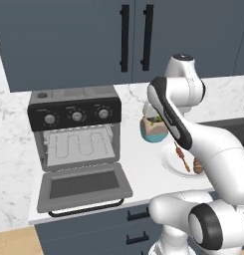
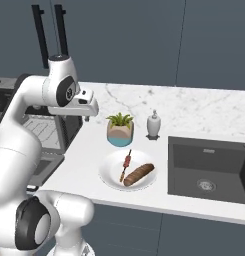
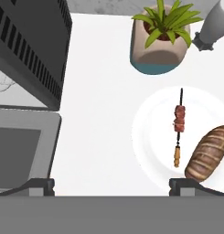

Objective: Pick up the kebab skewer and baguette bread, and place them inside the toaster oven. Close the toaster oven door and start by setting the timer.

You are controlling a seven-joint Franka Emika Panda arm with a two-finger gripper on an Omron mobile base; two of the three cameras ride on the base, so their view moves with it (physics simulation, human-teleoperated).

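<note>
The toaster oven (image 1: 76, 130) stands at left, its toaster oven door (image 1: 83, 187) dropped open; the gripper (image 3: 111, 183), jaws spread wide and empty, hovers over the counter. At right, kebab skewer (image 3: 178, 128) and baguette bread (image 3: 208, 153) share a white plate (image 3: 147, 137); centring over the thin stick looks wise.

One toaster oven (image 1: 76, 134) sitting on counter, showing three knobs (image 1: 76, 116). One plate (image 2: 110, 175) holding one skewer (image 2: 126, 165), one baguette (image 2: 139, 174). One potted plant (image 2: 120, 129), one soap bottle (image 2: 153, 124), one sink (image 2: 209, 170).
</note>
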